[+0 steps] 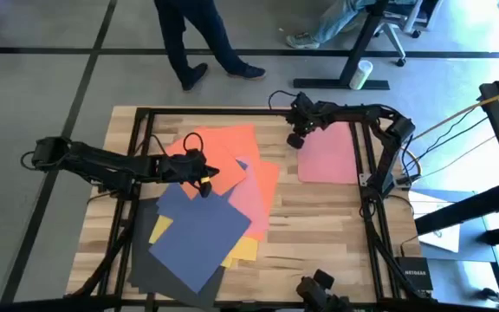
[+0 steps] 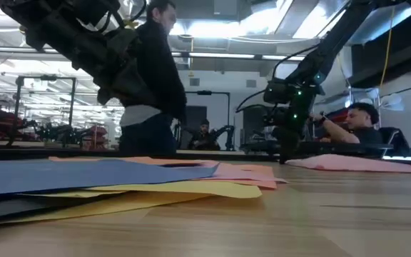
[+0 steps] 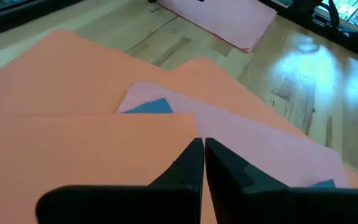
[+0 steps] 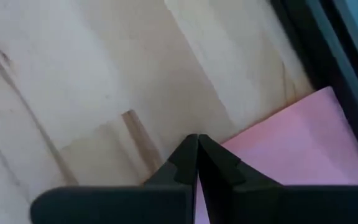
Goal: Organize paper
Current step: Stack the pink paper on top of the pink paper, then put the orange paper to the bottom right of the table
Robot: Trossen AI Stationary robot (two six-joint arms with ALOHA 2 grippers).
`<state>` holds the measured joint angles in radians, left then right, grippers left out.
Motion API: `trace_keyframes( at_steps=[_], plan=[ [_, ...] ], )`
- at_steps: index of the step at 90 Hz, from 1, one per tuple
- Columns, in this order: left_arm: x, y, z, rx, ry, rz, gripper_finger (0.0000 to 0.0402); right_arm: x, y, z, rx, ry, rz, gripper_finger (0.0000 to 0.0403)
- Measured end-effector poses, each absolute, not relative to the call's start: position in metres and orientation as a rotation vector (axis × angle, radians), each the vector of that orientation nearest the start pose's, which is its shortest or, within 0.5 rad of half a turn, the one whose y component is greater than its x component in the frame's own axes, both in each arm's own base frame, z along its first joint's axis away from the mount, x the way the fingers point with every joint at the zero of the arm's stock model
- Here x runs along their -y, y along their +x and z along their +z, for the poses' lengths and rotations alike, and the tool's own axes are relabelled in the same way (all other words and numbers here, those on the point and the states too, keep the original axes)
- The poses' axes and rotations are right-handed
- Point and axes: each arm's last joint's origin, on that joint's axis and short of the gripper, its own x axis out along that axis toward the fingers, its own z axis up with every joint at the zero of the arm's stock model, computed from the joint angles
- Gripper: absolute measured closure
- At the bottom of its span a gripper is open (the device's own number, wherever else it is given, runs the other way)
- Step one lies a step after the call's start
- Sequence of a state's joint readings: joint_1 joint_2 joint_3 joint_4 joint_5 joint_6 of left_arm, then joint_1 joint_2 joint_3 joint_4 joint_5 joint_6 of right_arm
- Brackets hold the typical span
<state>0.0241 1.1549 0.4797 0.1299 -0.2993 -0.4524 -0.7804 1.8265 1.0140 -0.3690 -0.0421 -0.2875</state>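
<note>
Left gripper point(image 3: 199, 163): jaws clenched, tips closed on nothing over the edge of the flat orange matte paper sheet point(image 1: 217, 149) at the top of the fanned pile. Under it lie a pink sheet point(image 3: 272, 146), a second orange one point(image 1: 267, 178), the large navy blue sheet point(image 1: 199, 232), yellow sheets point(image 1: 243, 250) and a dark grey-black sheet point(image 1: 148, 264), all overlapping on the wooden table point(image 1: 319, 225).

Right gripper point(image 4: 197, 163): jaws clenched at the corner of a separate flat pink rectangular paper sheet point(image 1: 329, 156), which lies alone, well apart from the pile.

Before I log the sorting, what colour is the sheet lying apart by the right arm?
Pink, clearest in the high view.
</note>
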Motion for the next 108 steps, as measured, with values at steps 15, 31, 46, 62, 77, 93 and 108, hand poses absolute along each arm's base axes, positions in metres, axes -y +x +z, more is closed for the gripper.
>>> trace_keyframes(
  at_steps=[15, 31, 46, 62, 77, 93, 108],
  plan=[
    [-0.014, 0.223, 0.189, -0.462, -0.366, 0.433, 0.0402, 0.233, 0.24, 0.139, -1.141, 0.253, -0.446, 0.0403],
    [-0.014, 0.223, 0.188, -0.474, -0.371, 0.437, 0.0402, 0.23, 0.244, 0.14, -1.125, 0.262, -0.427, 0.0403],
    [-0.014, 0.223, 0.188, -0.474, -0.371, 0.438, 0.0402, 0.23, 0.243, 0.141, -1.122, 0.257, -0.428, 0.0403],
    [-0.014, 0.223, 0.188, -0.479, -0.35, 0.432, 0.0402, 0.224, 0.244, 0.154, -1.105, 0.199, -0.379, 0.0403],
    [-0.014, 0.223, 0.188, -0.505, -0.304, 0.356, 0.0401, 0.204, 0.251, 0.174, -1.088, 0.132, -0.321, 0.0403],
    [-0.007, 0.223, 0.188, -0.532, -0.161, 0.268, 0.04, 0.168, 0.266, 0.194, -1.062, 0.024, -0.22, 0.0403],
    [0.001, 0.224, 0.188, -0.539, -0.107, 0.224, 0.04, 0.127, 0.283, 0.205, -1.058, -0.086, -0.154, 0.0403]
  ],
)
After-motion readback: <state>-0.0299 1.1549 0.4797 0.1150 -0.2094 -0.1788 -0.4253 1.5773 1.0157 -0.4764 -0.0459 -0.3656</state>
